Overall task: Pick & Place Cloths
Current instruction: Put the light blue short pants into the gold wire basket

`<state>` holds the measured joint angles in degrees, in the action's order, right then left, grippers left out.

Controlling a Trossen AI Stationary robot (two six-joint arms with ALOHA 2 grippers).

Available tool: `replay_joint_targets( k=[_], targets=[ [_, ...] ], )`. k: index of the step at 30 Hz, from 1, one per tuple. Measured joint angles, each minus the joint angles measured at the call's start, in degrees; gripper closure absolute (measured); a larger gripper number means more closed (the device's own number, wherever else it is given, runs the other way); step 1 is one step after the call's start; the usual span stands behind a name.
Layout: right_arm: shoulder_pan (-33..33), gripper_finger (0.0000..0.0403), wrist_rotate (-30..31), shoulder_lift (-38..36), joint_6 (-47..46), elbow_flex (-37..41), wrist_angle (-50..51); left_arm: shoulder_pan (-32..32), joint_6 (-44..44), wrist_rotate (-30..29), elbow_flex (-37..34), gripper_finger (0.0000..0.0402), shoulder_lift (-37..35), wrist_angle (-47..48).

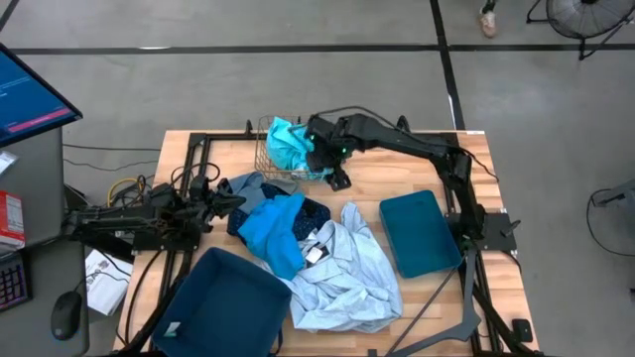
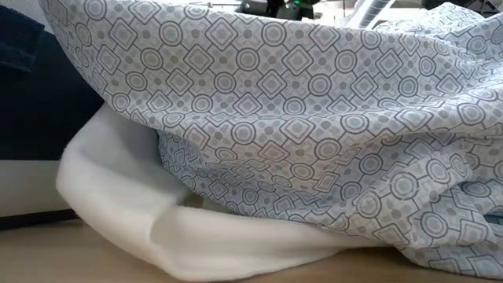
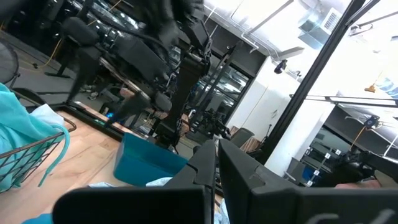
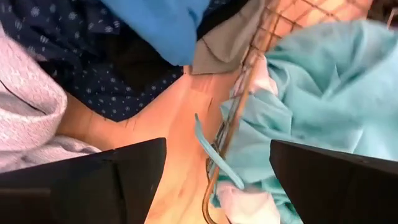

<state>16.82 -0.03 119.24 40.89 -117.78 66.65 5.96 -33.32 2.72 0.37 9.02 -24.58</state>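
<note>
Wooden slatted bench (image 1: 397, 183) is carrying 2 dark teal plastic bins and a heap of cloths (image 1: 317, 258) at its middle. Right tool (image 1: 332, 164), fingers spread wide, is hanging beside the gold wire basket (image 1: 266, 149) holding a turquoise fabric garment (image 1: 288, 144). Its dangling turquoise strap (image 4: 211, 152) is risking a snag on the wire. Left tool (image 1: 220, 201), pressed together, is waiting at the heap's left edge.
</note>
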Motion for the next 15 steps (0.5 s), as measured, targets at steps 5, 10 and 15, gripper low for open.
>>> replay_joint_targets(
  k=[5, 10, 15],
  targets=[
    [-0.33, 0.0123, 3.32, 0.09, 1.72, 1.88, -0.55, 0.00, 0.00, -0.02, 0.01, 0.0398, 0.00, 0.00],
    [1.75, 0.0146, 2.73, -0.08, 1.45, 4.81, -1.63, 0.00, 0.00, -0.04, 0.00, 0.0398, 0.00, 0.00],
    [2.58, 0.0181, 1.57, 0.07, 0.63, 8.68, -2.25, 0.00, 0.00, -0.20, 0.01, 0.0398, 0.00, 0.00]
  ],
)
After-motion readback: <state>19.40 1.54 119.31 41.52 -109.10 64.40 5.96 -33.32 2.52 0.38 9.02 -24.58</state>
